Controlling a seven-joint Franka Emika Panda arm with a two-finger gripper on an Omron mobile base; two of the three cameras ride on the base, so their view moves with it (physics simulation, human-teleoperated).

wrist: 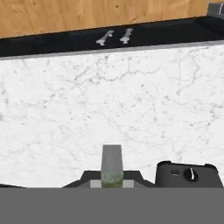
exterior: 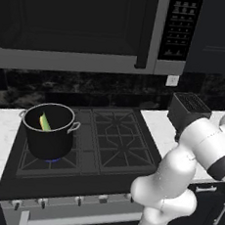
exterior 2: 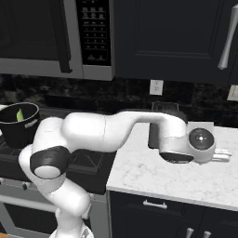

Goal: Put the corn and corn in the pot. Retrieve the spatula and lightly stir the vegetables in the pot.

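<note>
The black pot [exterior: 49, 140] [exterior 2: 18, 128] stands on the front left burner of the stove. Inside it a corn cob [exterior: 44, 122] [exterior 2: 20, 115] with a light green husk leans against the wall; the pot's wall hides the rest of its inside. My arm reaches right, over the white marble counter [wrist: 131, 96], close to the toaster. In the hand view my gripper [wrist: 111, 180] is shut on the spatula [wrist: 111, 159], whose flat grey piece sticks up from between the dark fingertips, above the counter.
The dark boxy toaster [exterior: 188, 110] [exterior 2: 163, 122] [wrist: 188, 175] sits at the back of the counter, right beside my hand. A microwave [exterior: 79, 22] hangs over the stove [exterior: 116, 139]. The counter's front edge, with cabinet handles [wrist: 113, 37] below it, lies ahead of the hand.
</note>
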